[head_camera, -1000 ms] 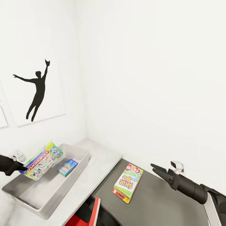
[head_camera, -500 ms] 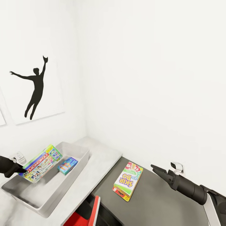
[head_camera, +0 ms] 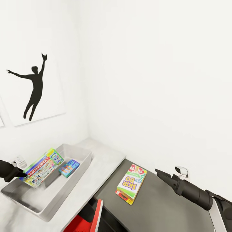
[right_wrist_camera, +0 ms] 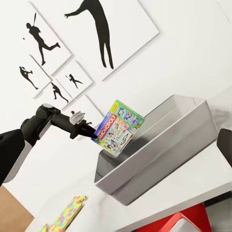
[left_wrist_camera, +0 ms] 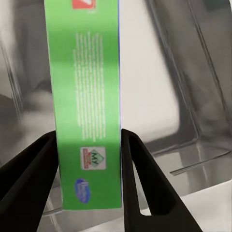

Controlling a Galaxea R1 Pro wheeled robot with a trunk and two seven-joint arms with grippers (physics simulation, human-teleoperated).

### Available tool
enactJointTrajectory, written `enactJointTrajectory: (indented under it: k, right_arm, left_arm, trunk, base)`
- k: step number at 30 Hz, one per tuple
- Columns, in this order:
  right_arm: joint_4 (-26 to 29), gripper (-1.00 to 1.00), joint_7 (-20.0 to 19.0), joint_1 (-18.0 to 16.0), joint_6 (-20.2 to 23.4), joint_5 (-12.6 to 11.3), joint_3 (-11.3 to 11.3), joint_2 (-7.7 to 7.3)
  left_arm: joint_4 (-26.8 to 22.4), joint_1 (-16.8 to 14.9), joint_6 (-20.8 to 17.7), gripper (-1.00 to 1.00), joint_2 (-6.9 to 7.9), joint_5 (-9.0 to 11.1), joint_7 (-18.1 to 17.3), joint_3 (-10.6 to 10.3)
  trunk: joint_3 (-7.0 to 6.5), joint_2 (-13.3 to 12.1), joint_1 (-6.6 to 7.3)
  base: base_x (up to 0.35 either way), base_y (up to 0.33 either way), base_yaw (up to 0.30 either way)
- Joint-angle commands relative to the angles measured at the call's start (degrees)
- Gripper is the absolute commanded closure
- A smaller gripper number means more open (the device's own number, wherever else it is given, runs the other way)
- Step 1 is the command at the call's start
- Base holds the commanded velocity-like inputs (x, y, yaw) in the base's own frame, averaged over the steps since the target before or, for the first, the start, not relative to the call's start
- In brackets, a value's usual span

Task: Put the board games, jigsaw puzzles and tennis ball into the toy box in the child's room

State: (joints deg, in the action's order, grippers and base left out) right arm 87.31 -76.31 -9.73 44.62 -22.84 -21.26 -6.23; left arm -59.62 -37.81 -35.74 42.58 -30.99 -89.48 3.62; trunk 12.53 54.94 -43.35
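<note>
Monopoly box [head_camera: 41, 170] lowered w/ left tool [head_camera: 22, 174]; R wrist cam: puzzle [right_wrist_camera: 67, 212].

The left gripper [head_camera: 22, 174] grips one edge of a Monopoly box [head_camera: 42, 167], which is tilted over the grey tray [head_camera: 75, 180]. Just beyond the box's far end, a small blue game box [head_camera: 69, 168] lies on the tray floor. The right gripper [head_camera: 158, 173] hangs above the dark desk section [head_camera: 161, 206], and the Skip-Bo box [head_camera: 131, 184] lies flat near its fingertips.
</note>
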Motion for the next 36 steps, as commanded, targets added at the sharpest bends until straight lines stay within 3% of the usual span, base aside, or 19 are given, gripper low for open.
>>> enactJointTrajectory:
  k: [1,13,16,19,20,24,27,34,36]
  right_arm:
    - [0.0,-1.0,-0.1,0.0,0.5,-0.2,0.0,-0.01]
    - [0.0,-1.0,0.0,-0.1,0.5,-0.2,0.0,-0.01]
    - [0.0,-1.0,0.0,-0.1,0.5,-0.2,0.0,-0.01]
    - [0.0,-1.0,-0.1,-0.1,0.5,-0.2,0.0,-0.02]
    - [0.0,-1.0,-0.1,-0.1,0.5,-0.2,0.0,-0.02]
    - [0.0,-1.0,-0.1,-0.1,0.5,-0.2,0.0,-0.04]
    - [0.0,-1.0,-0.1,0.0,0.5,-0.2,0.0,-0.03]
    - [0.0,-1.0,-0.1,-0.1,0.5,-0.2,0.0,-0.03]
    - [0.0,-1.0,-0.1,-0.1,0.5,-0.2,0.0,-0.02]
  left_arm:
    - [-0.1,-0.1,-0.6,1.0,-0.03,-0.5,-0.5,0.2]
    - [-0.5,-0.1,-0.8,1.0,0.09,0.1,-0.5,0.6]
    - [-0.1,-0.3,-0.9,1.0,1.26,0.8,-0.5,0.8]
    - [0.3,-0.6,-1.0,1.0,2.63,4.3,-0.5,1.2]
    - [0.4,-0.6,-1.0,1.0,3.15,6.7,-0.5,1.1]
    - [0.4,-0.6,-1.1,1.0,4.23,9.5,-0.5,0.4]
    - [0.5,-0.5,-1.0,1.0,4.84,10.2,-0.5,-0.6]
    - [0.5,0.0,-0.9,1.0,5.33,11.6,-0.5,-6.7]
    - [0.6,0.0,-0.9,1.0,5.39,12.1,-0.5,-7.2]
  trunk:
    - [0.18,0.1,-0.01]
    - [1.3,0.1,-0.01]
    - [1.59,0.1,-0.01]
    - [1.87,0.1,-0.01]
    - [1.96,0.1,-0.01]
    - [2.34,0.1,-0.01]
    - [2.62,0.1,-0.01]
    - [3.27,0.1,-0.01]
    - [3.46,0.1,-0.01]
  base:
    - [0.0,0.0,0.0]
    - [0.0,0.0,0.0]
    - [0.0,0.0,0.0]
    - [0.0,0.0,0.0]
    - [0.0,0.0,0.0]
    - [0.0,0.0,0.0]
    - [0.0,0.0,0.0]
    - [0.0,0.0,0.0]
    - [0.0,0.0,0.0]
